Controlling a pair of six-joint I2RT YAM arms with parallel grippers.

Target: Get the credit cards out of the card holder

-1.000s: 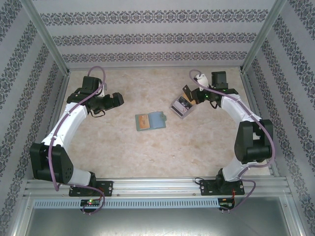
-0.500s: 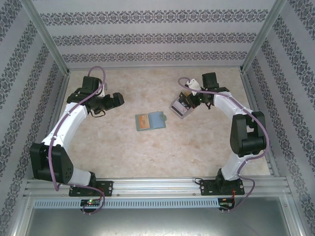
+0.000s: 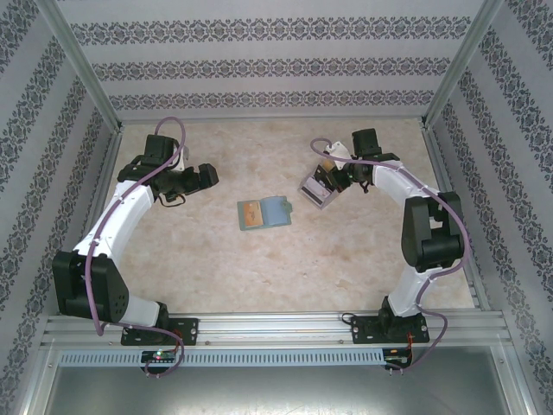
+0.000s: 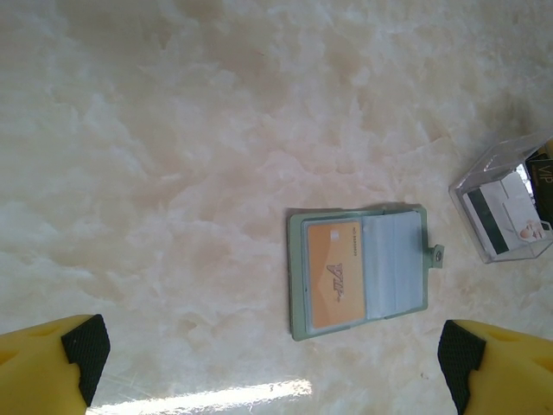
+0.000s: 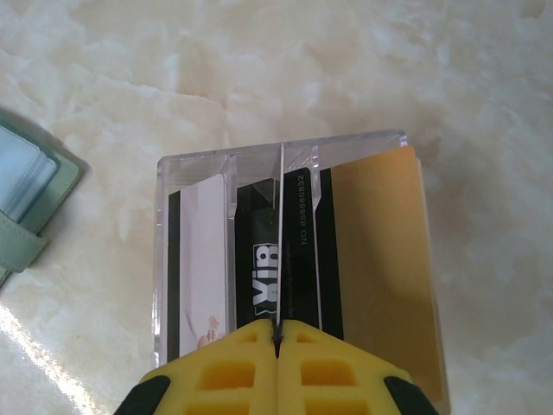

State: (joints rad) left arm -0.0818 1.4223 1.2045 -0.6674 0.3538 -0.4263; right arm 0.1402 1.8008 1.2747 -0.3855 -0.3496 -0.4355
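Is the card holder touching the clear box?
Apart. The left wrist view shows bare table between the card holder and the clear box.

Marbled table [image 4: 173,173] carries open card holder [image 4: 359,272] and, seemingly, a clear card box [image 4: 501,203]

Ahead of your yellow plastic fingers [image 5: 225,367] a clear plastic tray [image 5: 194,164] is gleaming; to their left, a matt wallet [image 5: 30,238] is lying.
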